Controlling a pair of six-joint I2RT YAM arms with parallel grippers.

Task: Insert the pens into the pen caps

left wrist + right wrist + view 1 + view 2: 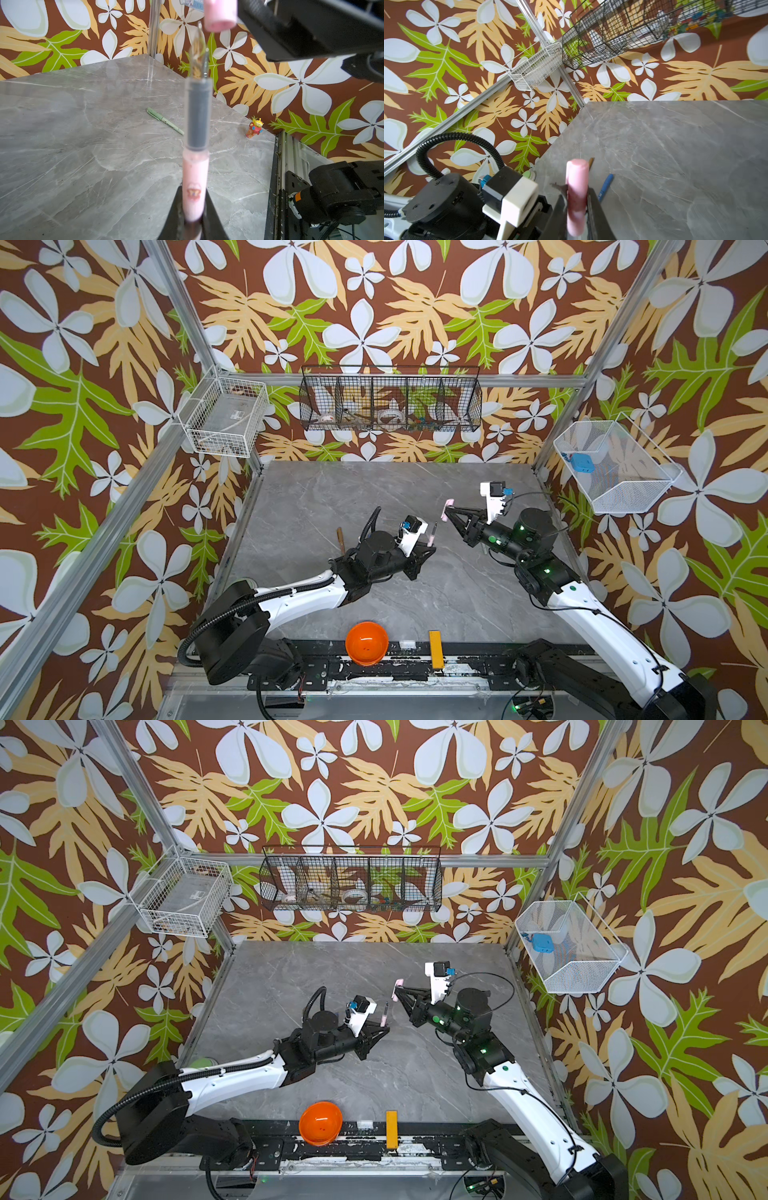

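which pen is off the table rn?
The pink pen, clamped in the left gripper with its tip bare. The green pen, blue pen and brown pen all lie flat on the table.

Both top views overhead, facing table (332,497); wrist views close, oblique.

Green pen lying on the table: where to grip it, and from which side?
Mid-barrel, from straight above, jaws set across its long axis. The green pen lies flat on the table, so its sides are the only faces a pinch can close on. It is slim and straight, and a middle grip should keep it from tipping. Nothing touches it; the toy stands well apart.
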